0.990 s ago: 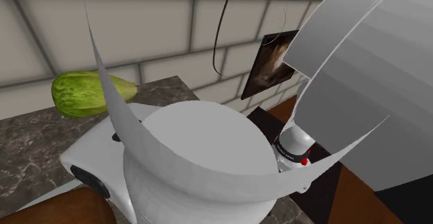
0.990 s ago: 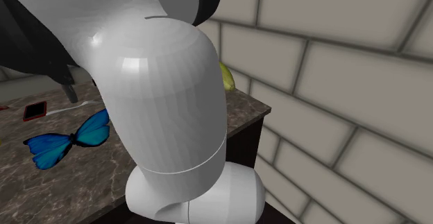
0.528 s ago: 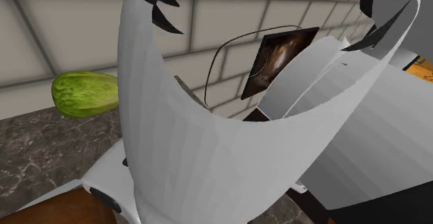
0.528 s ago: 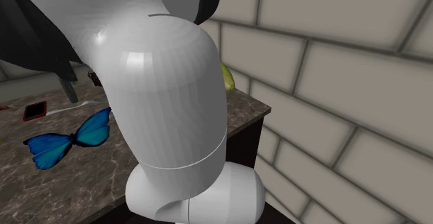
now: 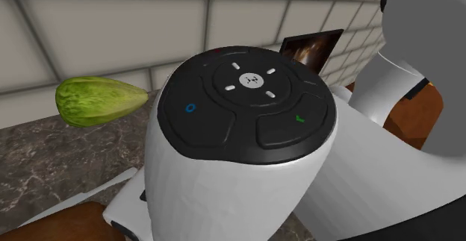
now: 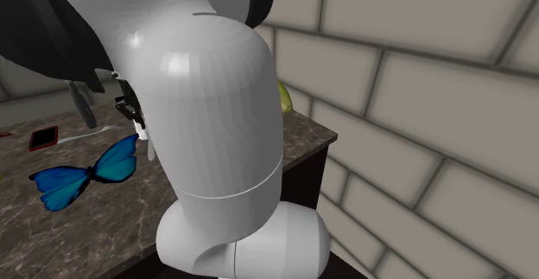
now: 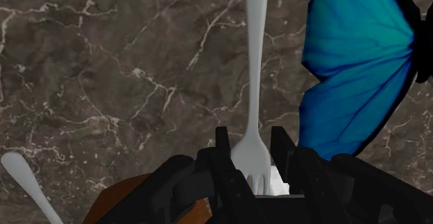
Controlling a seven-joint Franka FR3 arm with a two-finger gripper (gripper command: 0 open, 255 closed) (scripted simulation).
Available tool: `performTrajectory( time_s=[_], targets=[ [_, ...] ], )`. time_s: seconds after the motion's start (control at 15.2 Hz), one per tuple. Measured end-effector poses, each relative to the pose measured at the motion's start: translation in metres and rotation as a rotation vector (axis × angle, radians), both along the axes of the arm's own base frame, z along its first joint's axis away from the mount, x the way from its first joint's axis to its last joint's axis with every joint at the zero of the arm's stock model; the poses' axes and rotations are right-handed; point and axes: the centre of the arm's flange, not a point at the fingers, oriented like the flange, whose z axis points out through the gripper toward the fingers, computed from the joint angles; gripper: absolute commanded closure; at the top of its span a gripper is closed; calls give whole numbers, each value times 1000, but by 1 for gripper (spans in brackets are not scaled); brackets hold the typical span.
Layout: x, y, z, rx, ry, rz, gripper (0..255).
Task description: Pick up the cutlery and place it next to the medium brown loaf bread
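- The dark brown marble tabletop (image 7: 104, 70), veined with white, runs up to a beige wall of large blocks (image 5: 104, 30) with grey joints.
- The black fingers (image 7: 222, 150) stand narrow and clasp the tined end of the plain white fork (image 7: 253, 84); its handle points away from them.
- In the second exterior view the fork (image 6: 149, 148) hangs above the tabletop, just beside the bright blue butterfly figure (image 6: 82, 174).
- A brown loaf of bread (image 7: 121, 195) shows partly behind the fingers, with a second white utensil's rounded end (image 7: 21, 177) just beside it.
- A wrinkled green oval vegetable (image 5: 97, 100) lies at the tabletop's back edge, against the wall.
- A dark framed picture (image 5: 310, 44) leans on the wall.
- A flat red-edged phone (image 6: 43, 136) lies beyond the butterfly.
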Motion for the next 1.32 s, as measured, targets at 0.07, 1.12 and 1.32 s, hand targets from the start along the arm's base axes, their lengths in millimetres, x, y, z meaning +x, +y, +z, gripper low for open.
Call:
performTrajectory(
  time_s=[0.07, 1.12, 1.32],
  targets=[
    [0, 1, -6, 0, 0, 0, 255],
    [0, 0, -88, 0, 0, 0, 255],
    [0, 1, -93, 0, 0, 0, 255]
  ],
)
